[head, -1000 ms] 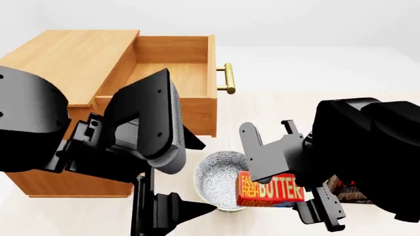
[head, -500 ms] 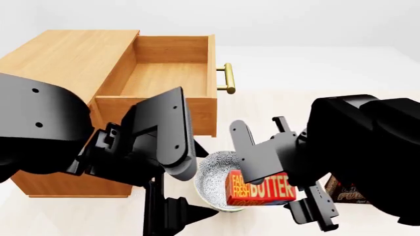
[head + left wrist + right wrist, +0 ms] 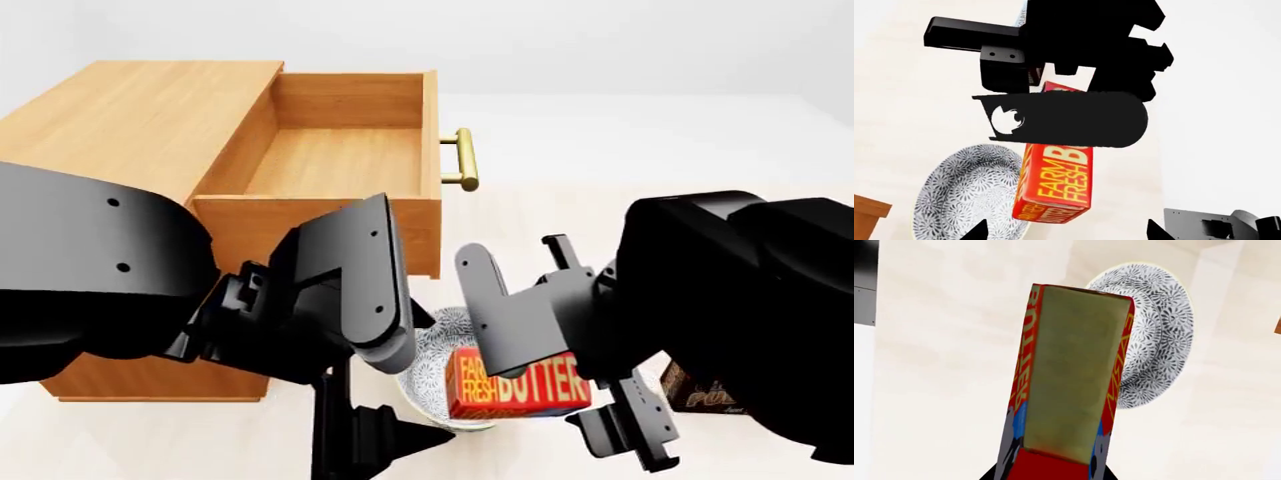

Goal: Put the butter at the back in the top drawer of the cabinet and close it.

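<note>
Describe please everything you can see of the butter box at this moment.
The butter is a small orange-red rectangular carton with yellow "FARM FRESH" and white "BUTTER" lettering, and blue accents near one end. One broad face, seen from the right wrist, is plain dull yellow. The right gripper holds it lifted off the floor, lettering towards the head camera, beside and partly in front of the patterned bowl. Only the gripper visibly touches it. It is not in the top drawer, which stands open.

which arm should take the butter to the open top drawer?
Left, after the right arm hands it the butter. The right tool already grips the butter, lifted beside the bowl. The left tool looks empty and holds nothing. The top drawer is open.
</note>
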